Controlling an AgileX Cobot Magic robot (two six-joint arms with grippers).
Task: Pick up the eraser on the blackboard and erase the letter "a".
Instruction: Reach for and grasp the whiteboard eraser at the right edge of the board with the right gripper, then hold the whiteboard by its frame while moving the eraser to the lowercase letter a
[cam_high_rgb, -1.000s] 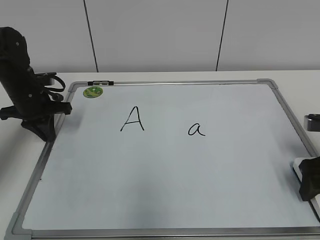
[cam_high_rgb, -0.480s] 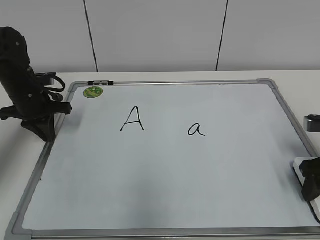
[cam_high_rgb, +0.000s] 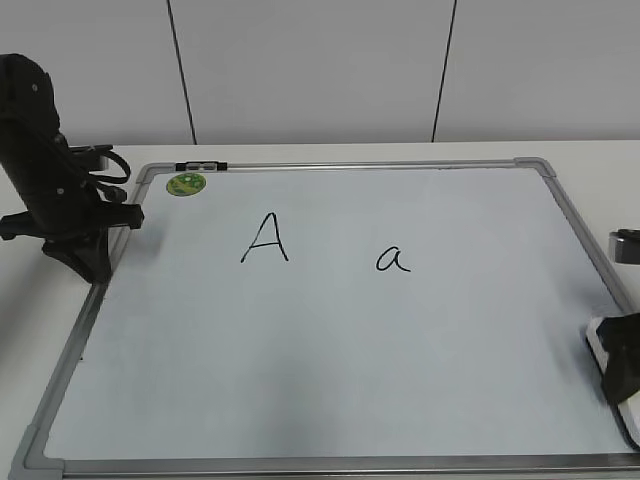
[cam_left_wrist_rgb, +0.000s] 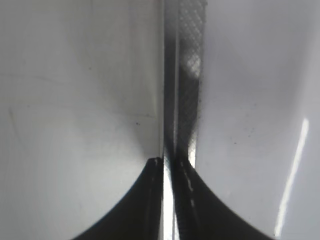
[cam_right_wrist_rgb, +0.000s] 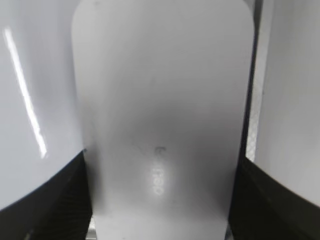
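The blackboard (cam_high_rgb: 300, 350) lies flat on the table. The black letter "a" (cam_high_rgb: 393, 260) is at its middle right. The white eraser (cam_high_rgb: 598, 330) lies at the board's right edge, mostly hidden under my right gripper (cam_high_rgb: 622, 365). In the right wrist view the eraser (cam_right_wrist_rgb: 160, 100) fills the space between the jaws of the right gripper (cam_right_wrist_rgb: 162, 160), and both fingers press against its long sides. My left gripper (cam_high_rgb: 95, 265) is shut and empty at the board's left edge. In the left wrist view, the left gripper (cam_left_wrist_rgb: 167, 160) sits over the board's frame (cam_left_wrist_rgb: 187, 75).
A capital "A" (cam_high_rgb: 265, 238) is left of the small "a". A round green magnet (cam_high_rgb: 185, 184) and a black marker (cam_high_rgb: 200, 166) lie at the board's top left. Part of my right arm shows at the board's right edge.
My right gripper has closed on the eraser at the board's right edge. The left arm has not moved.
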